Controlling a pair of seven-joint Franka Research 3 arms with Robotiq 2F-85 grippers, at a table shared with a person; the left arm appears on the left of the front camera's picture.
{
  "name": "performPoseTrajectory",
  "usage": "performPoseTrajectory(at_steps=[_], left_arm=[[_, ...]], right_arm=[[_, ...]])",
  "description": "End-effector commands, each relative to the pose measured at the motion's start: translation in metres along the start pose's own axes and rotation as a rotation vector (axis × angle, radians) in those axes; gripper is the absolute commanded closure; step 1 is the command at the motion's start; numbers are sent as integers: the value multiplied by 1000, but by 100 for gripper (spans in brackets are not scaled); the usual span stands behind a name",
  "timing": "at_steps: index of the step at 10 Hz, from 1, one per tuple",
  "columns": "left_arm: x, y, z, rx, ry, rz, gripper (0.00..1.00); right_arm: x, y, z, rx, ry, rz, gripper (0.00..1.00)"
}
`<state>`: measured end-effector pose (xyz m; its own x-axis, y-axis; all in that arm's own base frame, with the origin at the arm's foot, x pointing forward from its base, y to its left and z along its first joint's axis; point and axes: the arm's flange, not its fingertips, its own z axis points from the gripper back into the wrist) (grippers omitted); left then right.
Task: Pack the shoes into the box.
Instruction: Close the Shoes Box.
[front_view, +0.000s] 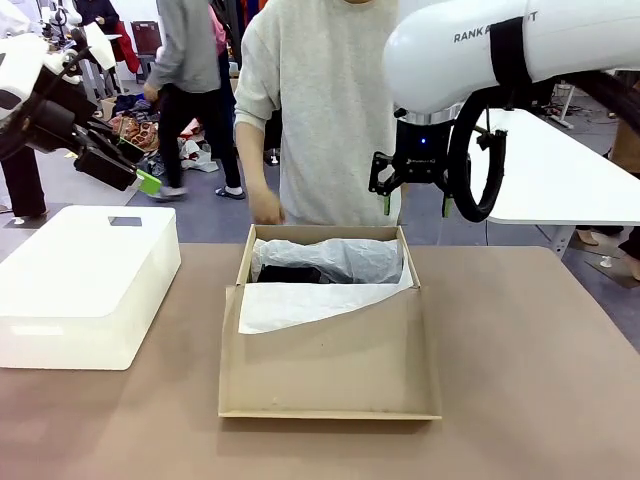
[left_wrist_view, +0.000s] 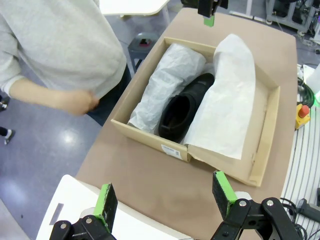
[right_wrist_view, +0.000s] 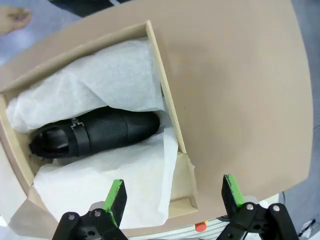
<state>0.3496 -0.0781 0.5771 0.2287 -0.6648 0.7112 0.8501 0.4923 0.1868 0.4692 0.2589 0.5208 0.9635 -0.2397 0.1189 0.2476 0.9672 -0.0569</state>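
Snugly, shoe (right_wrist_view: 100, 132) lies inside box (right_wrist_view: 166, 95) (amid tissue (right_wrist_view: 100, 80)).

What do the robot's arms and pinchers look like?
The left arm and right arm are white and rounded; the right has black letters, a black band and a looping black cable. The left gripper and right gripper are black with green pads.

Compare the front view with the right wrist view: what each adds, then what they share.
Front view: the white bin and the open left claw. Right wrist view: the buckled strap on the black shoe. Shared: the box, its tissue paper, the table and the open right claw.
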Motion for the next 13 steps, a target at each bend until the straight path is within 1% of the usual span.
performPoseTrajectory(at_steps=[1, 5, 6, 8, 10, 11, 13], left_arm=[[-1, 1, 0, -14, -16, -12, 0], [-1, 1, 0, -14, -16, -12, 0], [-1, 1, 0, -14, -16, -12, 0], [-1, 1, 0, -14, -16, -12, 0], [-1, 1, 0, -14, -16, -12, 0], [-1, 1, 0, -14, -16, -12, 0], [-1, 1, 0, -14, -16, -12, 0]], right_arm=[[0, 1, 7, -6, -6, -44, 0], [0, 1, 7, -6, -6, -44, 0], [0, 0, 2, -1, -1, -15, 0], [6, -44, 10, 54, 16, 222, 0], [12, -83, 9, 100, -1, 463, 0], [16, -102, 7, 159, -3, 583, 0], [25, -135, 1, 273, -46, 808, 0]])
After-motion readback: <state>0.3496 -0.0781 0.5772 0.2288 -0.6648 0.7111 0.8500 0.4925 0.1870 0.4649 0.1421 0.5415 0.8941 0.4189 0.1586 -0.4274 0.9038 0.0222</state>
